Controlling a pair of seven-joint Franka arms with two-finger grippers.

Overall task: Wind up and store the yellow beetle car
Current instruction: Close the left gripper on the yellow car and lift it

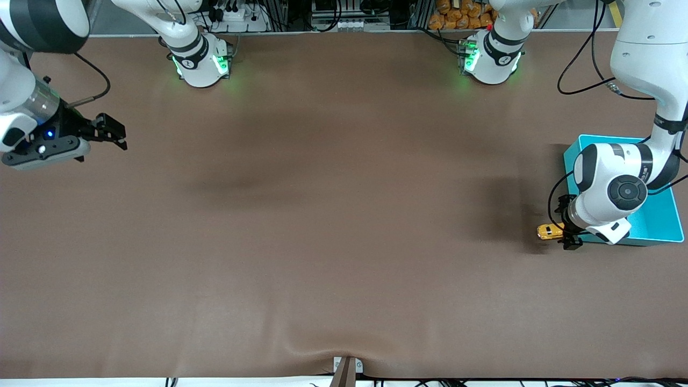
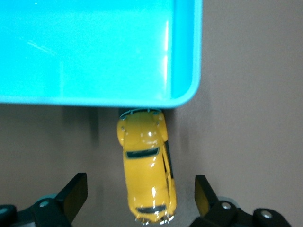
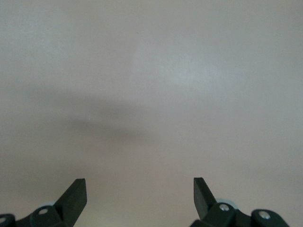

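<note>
Both arms are glossy white with rounded shells and black bands at the joints. Each base glows green at its sides and carries a small dark mark on its black ring. The left arm [image 1: 613, 188] has a round black cap on its wrist joint, and thin black cables loop along it. The right arm [image 1: 32, 102] has a silver ring, a small blue light and a black cable. Both grippers have black fingers [image 2: 75, 191] with wedge-shaped tips and silver screws at their roots.
</note>
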